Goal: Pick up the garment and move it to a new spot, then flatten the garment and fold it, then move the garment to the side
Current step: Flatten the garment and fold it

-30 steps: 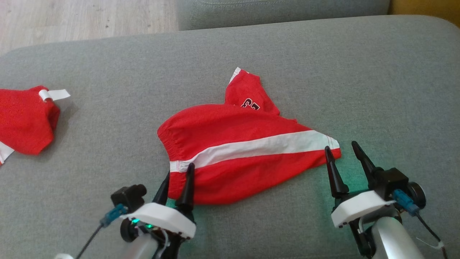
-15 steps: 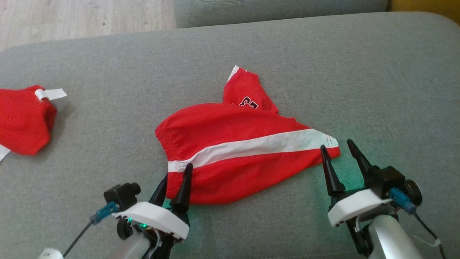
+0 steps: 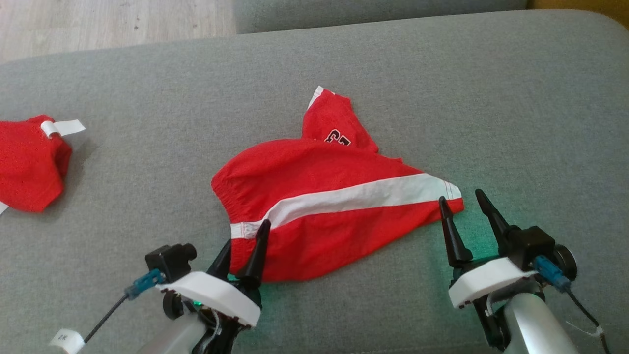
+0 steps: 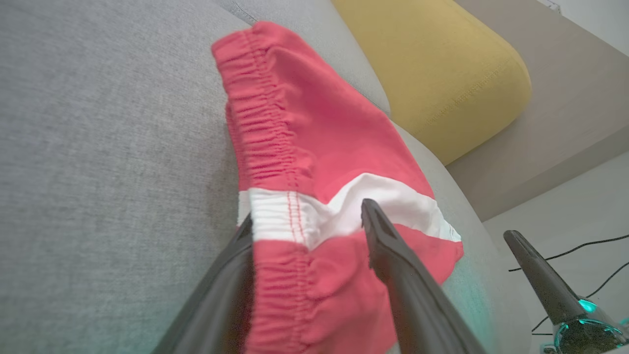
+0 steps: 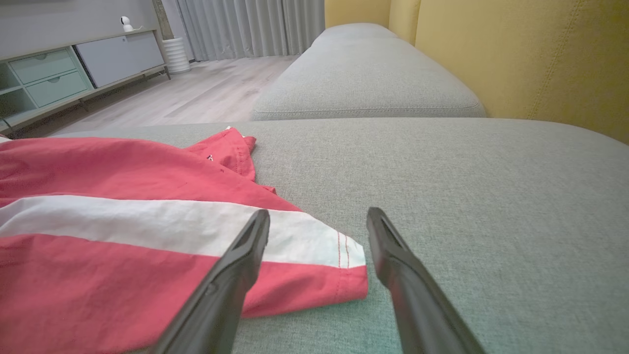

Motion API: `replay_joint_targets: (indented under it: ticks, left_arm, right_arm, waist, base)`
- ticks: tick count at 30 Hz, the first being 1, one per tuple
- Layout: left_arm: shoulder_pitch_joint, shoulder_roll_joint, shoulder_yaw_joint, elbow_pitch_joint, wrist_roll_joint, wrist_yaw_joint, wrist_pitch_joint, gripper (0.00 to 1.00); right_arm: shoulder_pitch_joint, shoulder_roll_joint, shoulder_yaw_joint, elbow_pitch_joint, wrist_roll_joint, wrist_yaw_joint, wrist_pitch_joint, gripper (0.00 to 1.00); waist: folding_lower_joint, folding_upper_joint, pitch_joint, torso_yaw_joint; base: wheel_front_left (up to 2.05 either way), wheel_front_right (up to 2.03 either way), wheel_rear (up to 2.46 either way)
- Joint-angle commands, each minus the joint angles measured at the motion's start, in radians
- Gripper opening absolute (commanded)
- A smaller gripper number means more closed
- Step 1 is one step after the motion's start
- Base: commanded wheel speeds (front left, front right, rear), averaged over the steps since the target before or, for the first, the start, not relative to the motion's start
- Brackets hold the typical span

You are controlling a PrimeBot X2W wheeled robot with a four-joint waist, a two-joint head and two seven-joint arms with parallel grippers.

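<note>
1. We hold the left tool (image 3: 247,235) spread, one finger on either side of the waistband (image 4: 275,147).
2. We hold the right tool (image 3: 460,195) spread at the hem corner (image 5: 351,275).
3. The shorts (image 3: 314,196) lie on the sofa cushion (image 3: 147,196), long axis running tool to tool.

I work in home living room: grey sofa (image 5: 373,83), yellow backrest (image 5: 516,59), curtains (image 5: 245,24), wooden floor (image 5: 196,93), drawer cabinet (image 5: 73,69).

garment (image 3: 319,206): red shorts, white side stripe | lying rumpled | mid grey cushion (image 3: 491,98)
</note>
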Motion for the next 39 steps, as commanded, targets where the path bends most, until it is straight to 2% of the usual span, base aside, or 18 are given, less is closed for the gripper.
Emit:
replay_joint_targets:
  ticks: [1,5,7,8,9,10,11,17,21,27,32,39]
  left_arm:
    - [-0.056,0.026,0.017,-0.033,-0.011,0.002,-0.013,0.96]
    - [-0.059,0.034,0.002,-0.052,-0.021,0.002,-0.013,0.96]
    - [-0.058,0.037,0.011,-0.054,-0.018,0.002,-0.013,0.87]
    - [-0.057,0.037,0.016,-0.055,-0.016,0.002,-0.013,0.74]
    - [-0.056,0.037,0.022,-0.054,-0.015,0.002,-0.013,0.47]
    - [-0.056,0.038,0.024,-0.051,-0.011,0.002,-0.013,0.32]
    - [-0.057,0.038,0.024,-0.048,-0.007,0.002,-0.014,0.00]
    - [-0.060,0.020,0.085,-0.046,0.041,0.002,-0.014,0.00]
    - [-0.048,0.013,0.120,-0.055,0.076,0.002,-0.014,0.00]
    - [-0.030,0.017,0.157,-0.045,0.118,0.002,-0.014,0.00]
    - [-0.023,0.019,0.167,-0.036,0.138,0.002,-0.014,0.00]
    - [-0.022,0.007,0.177,-0.027,0.151,0.002,-0.014,0.00]
  right_arm:
    - [-0.035,-0.004,0.024,-0.025,0.008,0.004,-0.011,1.00]
    - [-0.034,-0.004,0.024,-0.021,0.012,0.004,-0.011,1.00]
    - [-0.034,-0.004,0.024,-0.019,0.012,0.004,-0.011,1.00]
    - [-0.033,-0.004,0.025,-0.020,0.013,0.004,-0.011,1.00]
    - [-0.033,-0.004,0.026,-0.020,0.014,0.004,-0.011,1.00]
    - [-0.034,-0.004,0.027,-0.019,0.015,0.004,-0.011,1.00]
    - [-0.036,-0.004,0.027,-0.018,0.016,0.004,-0.011,1.00]
    - [-0.049,-0.004,0.008,-0.008,0.040,0.004,-0.011,1.00]
    - [-0.074,-0.004,0.007,0.047,0.136,0.004,-0.011,1.00]
    - [-0.131,-0.004,0.074,0.159,0.278,0.004,-0.011,1.00]
    - [-0.159,-0.006,0.133,0.198,0.353,0.004,-0.011,1.00]
    - [-0.202,-0.064,0.252,0.245,0.498,0.004,-0.011,1.00]
  waist:
    - [0.0000,0.0000,0.000,0.000]
    - [0.0000,0.0000,0.000,0.001]
    - [0.0000,0.0000,0.001,0.002]
    - [0.0000,0.0000,0.002,0.002]
    - [0.0000,0.0000,0.003,0.001]
    - [0.0000,0.0000,0.005,0.000]
    - [0.0000,0.0000,0.006,0.000]
    - [0.0000,0.0000,0.026,0.009]
    - [0.0000,0.0000,0.037,0.030]
    - [0.0000,0.0000,0.047,0.062]
    - [0.0000,0.0000,0.054,0.071]
    - [0.0000,0.0000,0.058,0.067]
  base:
    - [0.00,0.00,0.00]
    - [0.00,0.00,0.00]
    - [0.00,0.00,0.00]
    - [0.00,0.00,0.00]
    - [0.00,0.00,0.00]
    - [0.00,0.00,0.00]
    - [0.00,0.00,0.00]
    - [0.00,0.00,0.00]
    - [0.00,0.00,0.00]
    - [0.00,0.00,0.00]
    - [0.00,0.00,0.00]
    - [0.00,0.00,0.00]
